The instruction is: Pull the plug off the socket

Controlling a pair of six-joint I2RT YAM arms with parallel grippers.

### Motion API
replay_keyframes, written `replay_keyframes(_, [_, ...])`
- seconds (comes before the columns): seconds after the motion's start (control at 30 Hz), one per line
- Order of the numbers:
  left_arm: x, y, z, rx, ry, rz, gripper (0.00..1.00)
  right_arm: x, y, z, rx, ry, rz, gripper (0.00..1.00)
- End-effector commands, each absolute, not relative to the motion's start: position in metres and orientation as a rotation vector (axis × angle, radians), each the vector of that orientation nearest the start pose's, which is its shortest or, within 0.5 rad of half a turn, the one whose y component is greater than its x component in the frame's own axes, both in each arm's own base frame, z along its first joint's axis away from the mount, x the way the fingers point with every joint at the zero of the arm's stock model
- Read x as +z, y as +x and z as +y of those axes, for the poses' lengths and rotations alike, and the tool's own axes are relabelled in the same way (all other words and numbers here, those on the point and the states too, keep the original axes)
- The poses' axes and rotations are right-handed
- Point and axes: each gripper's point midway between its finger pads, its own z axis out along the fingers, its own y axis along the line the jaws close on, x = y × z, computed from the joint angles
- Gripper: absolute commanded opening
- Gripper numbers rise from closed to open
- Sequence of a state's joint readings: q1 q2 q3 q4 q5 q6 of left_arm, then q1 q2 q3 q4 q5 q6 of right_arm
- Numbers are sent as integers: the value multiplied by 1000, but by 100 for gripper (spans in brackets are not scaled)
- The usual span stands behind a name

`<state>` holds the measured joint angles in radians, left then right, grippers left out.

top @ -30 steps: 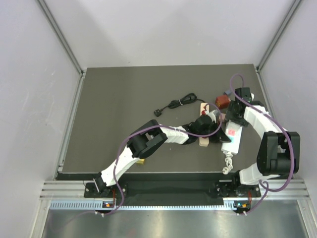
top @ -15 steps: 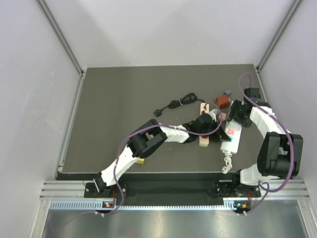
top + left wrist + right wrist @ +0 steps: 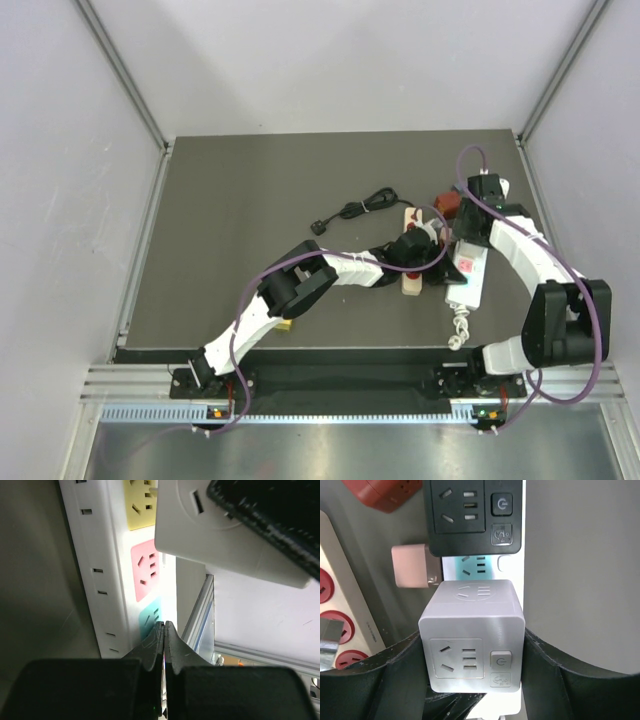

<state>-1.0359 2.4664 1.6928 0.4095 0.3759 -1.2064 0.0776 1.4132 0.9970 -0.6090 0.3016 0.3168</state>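
The plug is a white cube adapter (image 3: 472, 640) with a power button, held just above the white socket strip (image 3: 466, 280). My right gripper (image 3: 472, 655) is shut on it, one black finger (image 3: 395, 670) against each side. In the left wrist view the cube (image 3: 220, 530) hangs over the strip's yellow outlet (image 3: 140, 502). Its pins are out. My left gripper (image 3: 164, 630) is shut with nothing in it, its tips on the strip (image 3: 107, 555) by the teal outlet (image 3: 150, 617).
A black cube adapter (image 3: 472, 510) sits on the same strip just beyond the white one, with a pink plug (image 3: 412, 572) beside it. A red cube (image 3: 447, 203), a beige strip with red sockets (image 3: 409, 282) and a black cable (image 3: 355, 211) lie to the left.
My right wrist swung out to the right and has come back left, still holding the white cube. The left arm and the strip have stayed put.
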Motion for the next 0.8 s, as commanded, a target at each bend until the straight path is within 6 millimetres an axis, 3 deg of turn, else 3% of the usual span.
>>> replay_keyframes(0.0, [-30,238,-578,-1406,57,2636,0,140,341,-14,-204,426,2384,0])
replay_keyframes(0.23, [6,225,-595,-1456,309,2480,0,175,326,-26,-191,473,2309,0])
replay_keyframes(0.3, [35,224,-598,-1507,349,2393,0,180,323,-32,-193,496,2295,0])
replay_keyframes(0.33, [34,221,-593,-1506,371,2390,0,183,321,-36,-185,513,2283,0])
replay_keyframes(0.37, [55,221,-593,-1541,392,2345,0,184,321,-31,-152,501,2286,0])
replay_keyframes(0.43, [73,218,-589,-1597,420,2288,0,185,322,-26,-111,487,2283,0])
replay_keyframes(0.47, [95,216,-588,-1636,439,2245,0,186,324,-33,-108,519,2270,0])
replay_keyframes(0.53, [123,215,-581,-1655,465,2181,0,185,330,-27,-61,513,2271,0])
replay_keyframes(0.6, [138,216,-574,-1636,470,2155,0,190,340,-26,-40,520,2251,0])
replay_keyframes(0.63, [135,215,-566,-1615,473,2164,0,190,346,-26,-33,526,2248,0])
replay_keyframes(0.67, [155,216,-560,-1627,471,2127,0,194,353,-25,-19,525,2230,0])
replay_keyframes(0.77, [166,216,-537,-1608,460,2121,0,218,385,-22,38,530,2146,0])
